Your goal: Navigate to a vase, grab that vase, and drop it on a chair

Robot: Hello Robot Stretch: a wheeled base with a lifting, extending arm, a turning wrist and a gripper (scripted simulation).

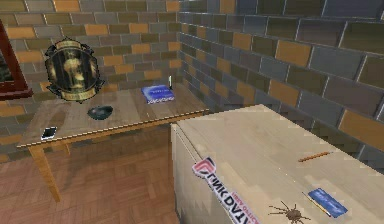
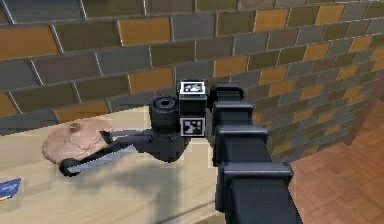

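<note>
One step looks done, the drive over: the arm (image 2: 245,150) reaches across the pale bench (image 2: 30,205) with its jaws by a pinkish lump (image 2: 70,138) lying there, maybe the vase, but I can't tell how they're set or whether they hold anything, so lifting and the chair drop remain.

Blue item (image 2: 8,186) cut at edge, pinkish object (image 2: 75,135) partly behind jaws

Table (image 1: 120,118) against wall (image 1: 110,25), left of and behind box (image 1: 250,150).
</note>
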